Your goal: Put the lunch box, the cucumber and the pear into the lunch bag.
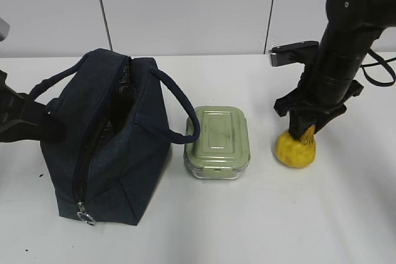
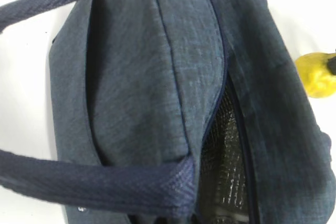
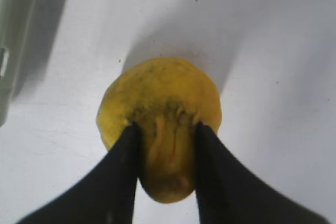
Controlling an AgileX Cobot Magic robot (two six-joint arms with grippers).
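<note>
The dark navy lunch bag [image 1: 105, 146] stands at the left with its top zipper open, showing a silvery lining [image 2: 228, 156]. My left gripper [image 1: 49, 129] is shut on the bag's near handle [image 2: 94, 182] at its left side. The pale green lunch box [image 1: 218, 142] sits just right of the bag. The yellow pear [image 1: 296, 151] rests on the table at the right. My right gripper [image 3: 165, 127] comes down from above, and its black fingers [image 3: 126, 150] press on both sides of the pear's neck [image 3: 165, 156]. The cucumber is out of view.
The bag's other handle [image 1: 182, 106] arches over toward the lunch box. A zipper ring pull [image 1: 86, 217] hangs at the bag's front end. White tabletop [image 1: 278, 227] runs along the front, and a pale wall stands behind.
</note>
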